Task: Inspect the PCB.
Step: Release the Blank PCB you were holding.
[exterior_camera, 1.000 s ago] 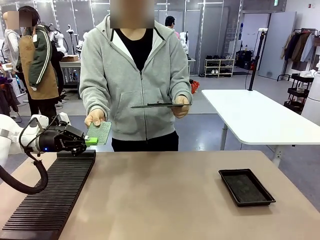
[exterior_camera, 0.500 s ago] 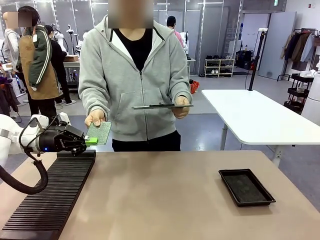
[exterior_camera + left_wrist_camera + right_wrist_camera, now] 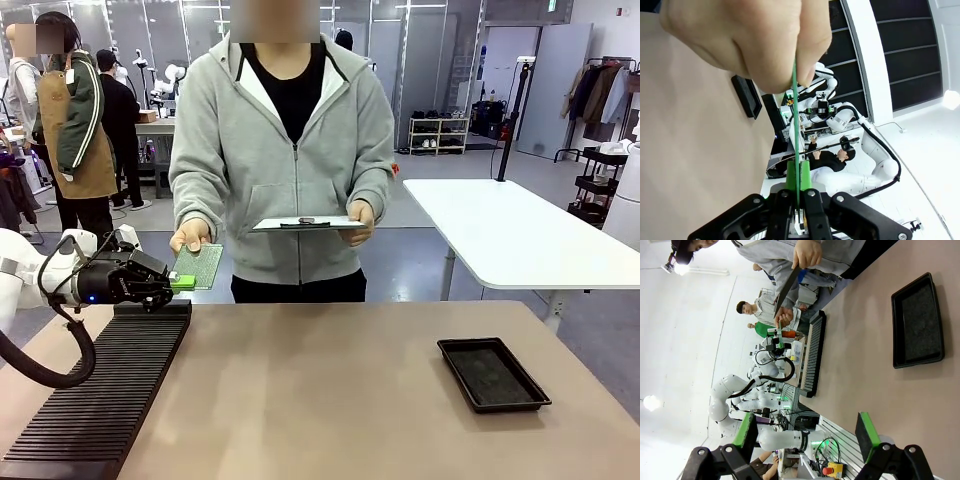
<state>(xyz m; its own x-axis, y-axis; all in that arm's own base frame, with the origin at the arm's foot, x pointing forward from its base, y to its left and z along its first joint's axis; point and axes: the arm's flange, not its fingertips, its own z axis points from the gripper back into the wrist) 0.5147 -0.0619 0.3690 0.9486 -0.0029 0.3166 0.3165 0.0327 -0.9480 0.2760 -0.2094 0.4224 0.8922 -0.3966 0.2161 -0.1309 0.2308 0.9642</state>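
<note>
The PCB (image 3: 200, 266), a small green dotted board, hangs above the table's far left edge. A person's hand (image 3: 190, 237) pinches its far side. My left gripper (image 3: 181, 283) is shut on its near edge, green pads on both faces. In the left wrist view the PCB (image 3: 796, 125) is seen edge-on, rising from between my left gripper's (image 3: 798, 172) pads into the person's fingers (image 3: 745, 40). My right gripper (image 3: 806, 437) stands wide open with nothing between its fingers, high over the table.
The person's other hand holds a grey clipboard (image 3: 305, 224) at waist height. A black slotted rack (image 3: 100, 395) lies along the table's left side under my left arm. A shallow black tray (image 3: 492, 373) sits at the right, also seen as the tray (image 3: 917, 322).
The person has leaned in and tipped the clipboard lower, so its top face shows. The PCB, the hand on it and my left gripper have stayed in place.
</note>
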